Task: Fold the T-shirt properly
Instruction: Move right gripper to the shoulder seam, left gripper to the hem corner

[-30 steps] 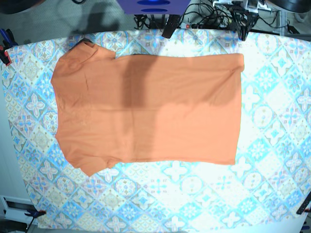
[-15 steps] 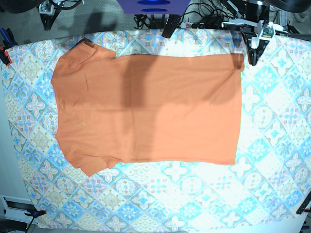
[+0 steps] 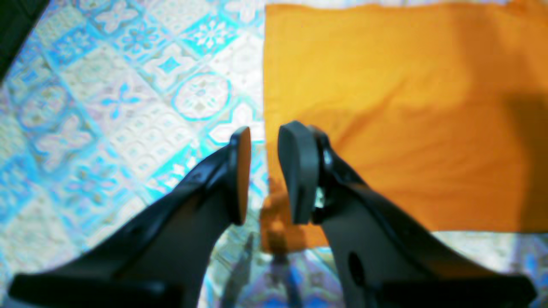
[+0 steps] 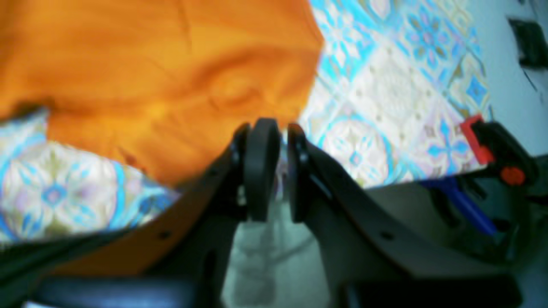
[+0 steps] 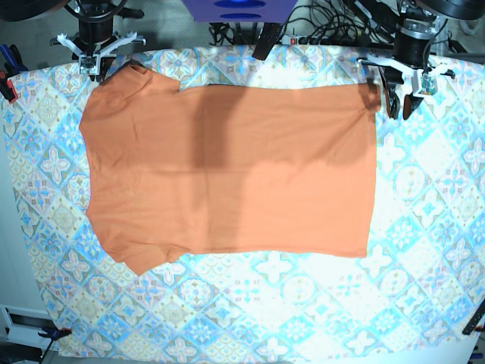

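Overhead, the T-shirt (image 5: 227, 171) lies flat; both jaws seemingly parted, empty.

Left end effector (image 3: 263, 171) parted, right end effector (image 4: 276, 167) barely.

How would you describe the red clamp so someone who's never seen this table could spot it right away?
Start from the blue-and-beige patterned tablecloth under the orange T-shirt and follow it to its edge in the right wrist view. The red clamp bites that edge, just beyond the T-shirt's sleeve. It is the only red-and-black thing among blue tiles and orange fabric.
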Controlling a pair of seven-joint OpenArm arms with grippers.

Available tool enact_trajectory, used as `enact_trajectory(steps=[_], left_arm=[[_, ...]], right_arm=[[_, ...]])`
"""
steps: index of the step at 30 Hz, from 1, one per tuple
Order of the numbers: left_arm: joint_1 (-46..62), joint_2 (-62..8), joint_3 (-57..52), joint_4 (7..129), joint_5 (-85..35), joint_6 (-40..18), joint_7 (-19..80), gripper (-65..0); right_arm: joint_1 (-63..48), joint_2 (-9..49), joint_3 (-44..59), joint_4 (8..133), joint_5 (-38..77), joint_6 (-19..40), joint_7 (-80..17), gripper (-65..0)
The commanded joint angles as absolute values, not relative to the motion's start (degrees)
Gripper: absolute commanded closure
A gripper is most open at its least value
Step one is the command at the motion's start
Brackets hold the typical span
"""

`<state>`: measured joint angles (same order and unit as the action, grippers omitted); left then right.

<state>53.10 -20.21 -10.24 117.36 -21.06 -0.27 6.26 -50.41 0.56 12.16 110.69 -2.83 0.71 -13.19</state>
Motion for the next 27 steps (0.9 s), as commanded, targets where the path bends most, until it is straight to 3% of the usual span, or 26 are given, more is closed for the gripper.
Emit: enact_trajectory(steps=[1, 5, 10, 15, 20, 23, 27], left_arm=[[53.85, -22.64, -10.59, 118.55, -22.73, 0.04, 4.79, -15.7], [53.41, -29.93, -10.59, 118.55, -32.75, -0.57, 9.27, -16.2], [49.27, -39.08, -12.62, 118.29, -52.44, -7.08, 18.77, -16.2], [41.8, -43.47, -16.04, 117.76, -66.86, -10.77, 35.74, -16.2], [32.22, -39.96, -16.13, 116.7, -67.74, -10.68, 53.85, -15.8], [31.25, -36.09, -19.82, 116.53, -64.31, -10.68, 59.74, -15.8], [31.16, -30.73, -27.3, 116.44, -57.8, -11.12, 66.42, -15.5]], right_arm=[[-50.86, 0.92, 12.7, 111.96, -2.86, 0.22, -12.18, -10.8], [-50.51, 1.01, 11.74, 112.04, -2.86, 0.22, -12.18, -19.4], [-50.42, 1.27, 11.56, 112.13, -2.86, 0.22, -12.09, -33.1], [-49.54, 1.27, 11.38, 112.66, -2.86, 0.31, -12.7, -42.5], [-43.65, 2.24, 12.0, 113.1, 4.7, 3.3, -29.05, -43.7], [-39.52, 3.38, 15.34, 113.01, 13.76, 7.25, -38.11, -43.7], [-35.91, 4.0, 22.55, 113.01, 24.13, 7.6, -44.53, -43.7]])
